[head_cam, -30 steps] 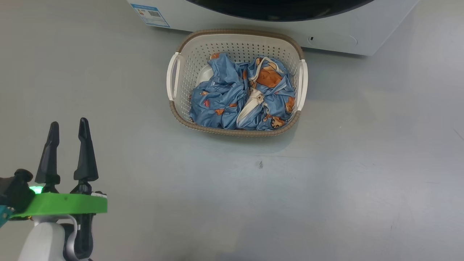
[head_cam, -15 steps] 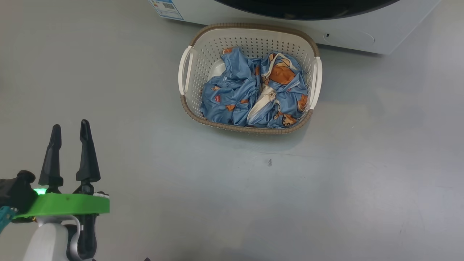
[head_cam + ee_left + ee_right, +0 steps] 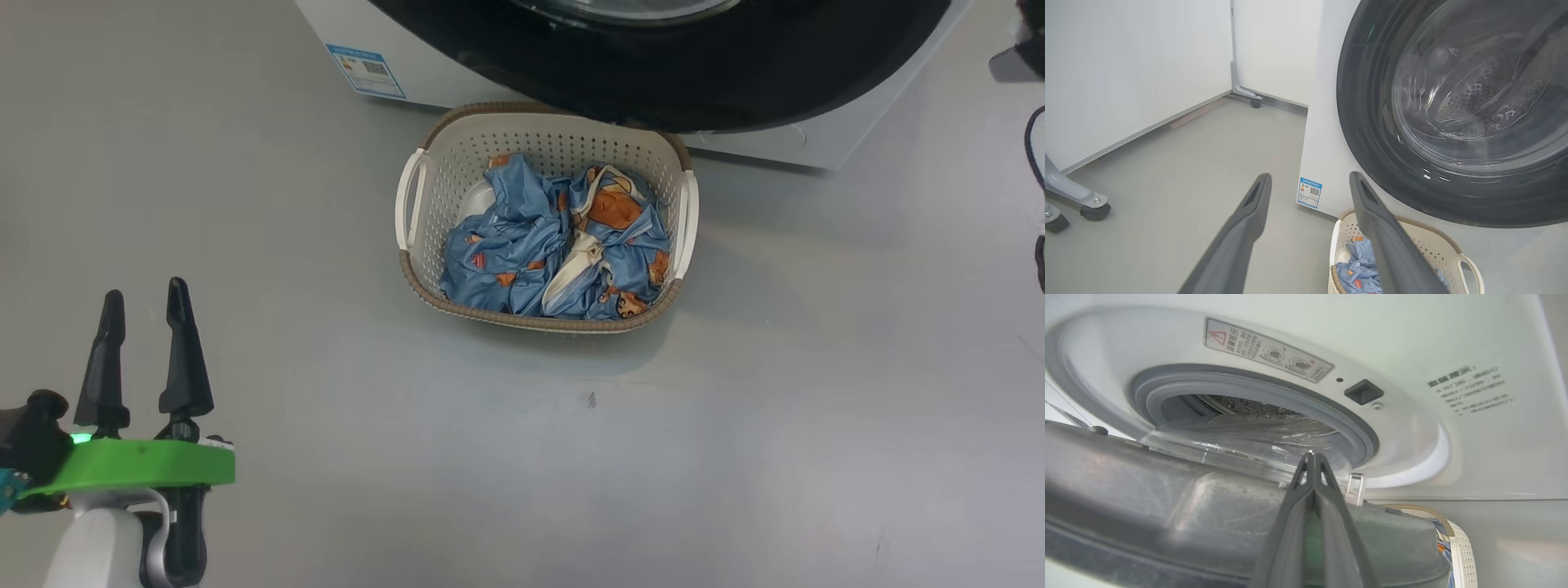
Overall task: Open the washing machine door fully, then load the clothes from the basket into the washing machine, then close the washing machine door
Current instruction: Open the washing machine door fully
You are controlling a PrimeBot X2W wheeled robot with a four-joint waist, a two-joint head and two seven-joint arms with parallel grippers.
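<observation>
The washing machine (image 3: 326, 24) stands at the top of the head view, and its door (image 3: 735, 82), black-rimmed, hangs partly open over the far rim of the basket (image 3: 441, 180). Blue printed clothes (image 3: 522, 245) fill the basket. My left gripper (image 3: 143, 288) is open and empty at the lower left, well away from the basket. In the left wrist view the open gripper (image 3: 1310, 174) faces the door (image 3: 1372, 163) and the basket (image 3: 1433, 241). My right gripper (image 3: 1312, 455) is shut, its tips against the inner side of the door (image 3: 1167, 506), with the grey gasket (image 3: 1306, 396) behind.
Bare grey floor surrounds the basket. A blue label (image 3: 367, 71) marks the machine's lower corner. Wheeled stand legs (image 3: 1094, 210) and white wall panels (image 3: 1126, 61) lie to the left of the machine. Dark cables (image 3: 1033, 147) run along the right edge of the head view.
The head camera has shifted. Far more of the black door rim shows now, and it overhangs the basket's far rim. My left gripper stays open in the same place.
</observation>
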